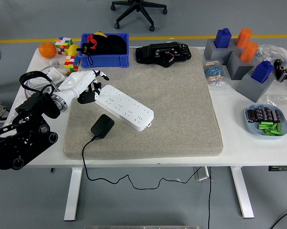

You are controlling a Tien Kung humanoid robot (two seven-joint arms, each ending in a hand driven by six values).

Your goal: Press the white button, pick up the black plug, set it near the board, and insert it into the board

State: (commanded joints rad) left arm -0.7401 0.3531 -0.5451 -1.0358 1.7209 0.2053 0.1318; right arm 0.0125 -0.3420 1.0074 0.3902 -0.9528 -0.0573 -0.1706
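A white power strip (124, 107) lies slanted on the grey mat (181, 105), its left end toward my left hand. The black plug (102, 126) rests on the mat just in front of the strip, and its black cable (86, 148) runs off the table's near edge. My left hand (90, 86), white with black fingers, hovers at the strip's left end. Its fingers (88, 97) are curled down beside the strip and hold nothing. I cannot make out the white button.
A blue bin (105, 59) with black and red items stands behind the hand. Beside it are colour cubes (64, 45), an orange (47, 49) and a black device (163, 53). Grey blocks with blue and orange pegs (239, 57) and a plate of parts (266, 120) stand right.
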